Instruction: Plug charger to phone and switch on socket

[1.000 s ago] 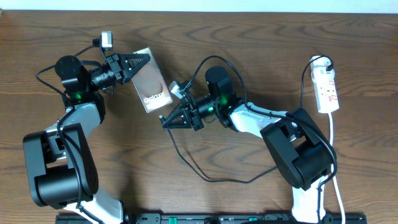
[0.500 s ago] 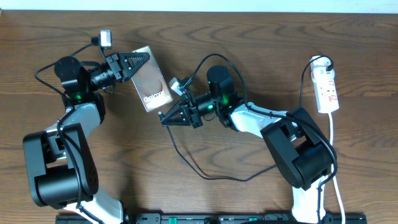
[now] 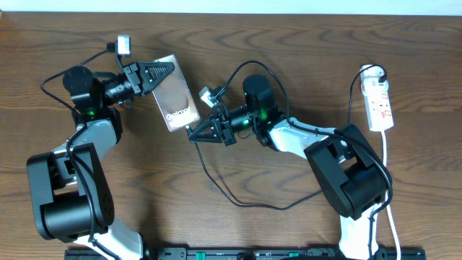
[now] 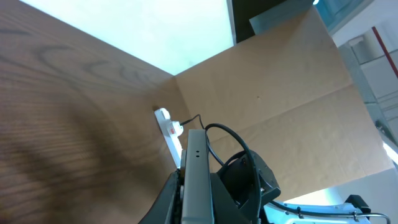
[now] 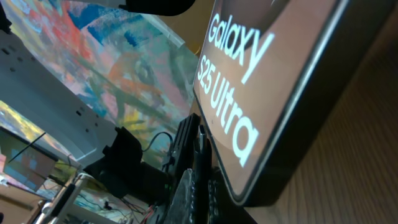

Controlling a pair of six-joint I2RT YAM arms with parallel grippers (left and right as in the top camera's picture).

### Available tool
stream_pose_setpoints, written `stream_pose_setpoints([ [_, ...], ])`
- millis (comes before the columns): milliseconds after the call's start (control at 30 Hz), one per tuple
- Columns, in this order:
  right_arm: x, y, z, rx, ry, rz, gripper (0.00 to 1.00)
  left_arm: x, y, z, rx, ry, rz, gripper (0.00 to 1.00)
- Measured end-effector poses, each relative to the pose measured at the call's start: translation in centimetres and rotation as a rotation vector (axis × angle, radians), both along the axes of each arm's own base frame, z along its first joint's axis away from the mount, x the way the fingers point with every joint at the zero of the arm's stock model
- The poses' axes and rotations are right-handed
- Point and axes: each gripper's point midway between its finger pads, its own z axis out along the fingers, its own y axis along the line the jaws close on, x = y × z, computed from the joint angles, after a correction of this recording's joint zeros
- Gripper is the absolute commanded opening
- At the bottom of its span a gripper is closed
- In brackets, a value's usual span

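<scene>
The phone point(image 3: 177, 94) lies tilted at the back left, its "Galaxy" text facing up. My left gripper point(image 3: 160, 73) is shut on its far end; the left wrist view shows the phone's grey edge point(image 4: 196, 180) between the jaws. My right gripper point(image 3: 193, 133) is shut on the charger plug point(image 5: 198, 174), right at the phone's near end point(image 5: 249, 93). I cannot tell whether the plug is inside the port. The charger cable point(image 3: 238, 205) loops down toward the front. The socket point(image 3: 380, 101) lies at the far right, away from both grippers.
The socket's white cord point(image 3: 388, 180) runs down the right edge past the right arm's base point(image 3: 350, 180). The left arm's base point(image 3: 160, 253) stands at the front left. The socket also shows far off in the left wrist view point(image 4: 169, 129).
My right gripper has moved a little toward the back with the plug, closer to the phone's near end. The left gripper and the phone have held still.
</scene>
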Motion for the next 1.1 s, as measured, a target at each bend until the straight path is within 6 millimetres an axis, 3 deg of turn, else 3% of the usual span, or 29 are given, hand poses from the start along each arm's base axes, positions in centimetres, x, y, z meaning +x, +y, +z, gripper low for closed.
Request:
stream_pose_setpoints([
  [1100, 0.15, 0.07, -0.05, -0.009, 0.015, -0.011, 0.01, -0.13, -0.05, 0.41, -0.011, 0.005, -0.006, 0.08],
])
